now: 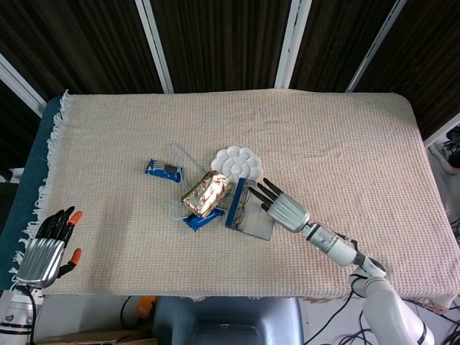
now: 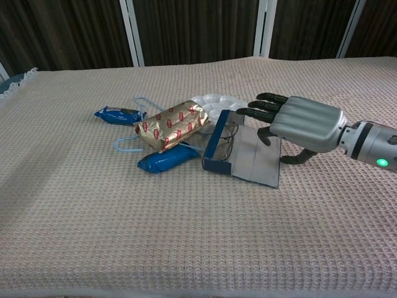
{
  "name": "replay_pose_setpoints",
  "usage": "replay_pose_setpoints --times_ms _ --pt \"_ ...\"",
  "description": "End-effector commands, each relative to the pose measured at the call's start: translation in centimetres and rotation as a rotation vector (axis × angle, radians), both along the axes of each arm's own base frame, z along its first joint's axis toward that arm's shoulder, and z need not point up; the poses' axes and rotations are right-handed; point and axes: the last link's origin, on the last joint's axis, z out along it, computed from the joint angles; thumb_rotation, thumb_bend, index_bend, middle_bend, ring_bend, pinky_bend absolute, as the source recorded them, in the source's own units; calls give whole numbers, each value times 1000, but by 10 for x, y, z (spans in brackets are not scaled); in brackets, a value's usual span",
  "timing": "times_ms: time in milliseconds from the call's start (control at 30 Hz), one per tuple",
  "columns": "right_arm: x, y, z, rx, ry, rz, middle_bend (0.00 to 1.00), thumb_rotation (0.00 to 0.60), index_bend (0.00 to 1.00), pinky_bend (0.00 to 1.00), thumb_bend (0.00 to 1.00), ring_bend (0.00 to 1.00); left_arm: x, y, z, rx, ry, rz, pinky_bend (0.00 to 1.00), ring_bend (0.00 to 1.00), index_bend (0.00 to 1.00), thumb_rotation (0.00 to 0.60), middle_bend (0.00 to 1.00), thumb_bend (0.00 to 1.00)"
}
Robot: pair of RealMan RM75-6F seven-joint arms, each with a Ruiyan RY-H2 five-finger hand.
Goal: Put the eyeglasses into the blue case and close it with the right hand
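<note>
The blue case (image 2: 217,146) (image 1: 235,208) lies open at mid-table, its blue shell standing up on the left and its grey flap (image 2: 257,162) (image 1: 257,224) flat on the cloth. The eyeglasses (image 2: 229,138) (image 1: 248,203) sit inside, against the blue shell. My right hand (image 2: 296,121) (image 1: 280,206) hovers palm down over the flap's far right side, fingers stretched out toward the glasses, holding nothing. My left hand (image 1: 49,248) hangs off the table's near left corner, fingers apart and empty; the chest view does not show it.
Just left of the case are a gold red-patterned packet (image 2: 172,126) and a blue pouch (image 2: 165,160). A white flower-shaped dish (image 2: 217,103) sits just behind. A second blue packet (image 2: 118,115) and a thin blue cord (image 2: 127,146) lie further left.
</note>
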Motion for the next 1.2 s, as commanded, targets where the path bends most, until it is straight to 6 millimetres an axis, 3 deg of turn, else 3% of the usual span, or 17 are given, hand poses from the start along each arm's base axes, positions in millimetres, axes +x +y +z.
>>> replay_pose_setpoints --times_ms 33,467,1200 --pt "0 1 -1 -3 -3 -1 86 600 584 0 363 0 0 0 0 1 1 1 132 0 0 600 0 386" --pt "-5 5 -4 -17 -19 -32 86 600 581 0 365 0 -1 1 0 18 10 6 136 0 0 600 0 386" --pt "7 1 -7 -46 -71 -26 86 600 578 0 366 0 0 3 -2 37 29 14 143 0 0 600 0 386"
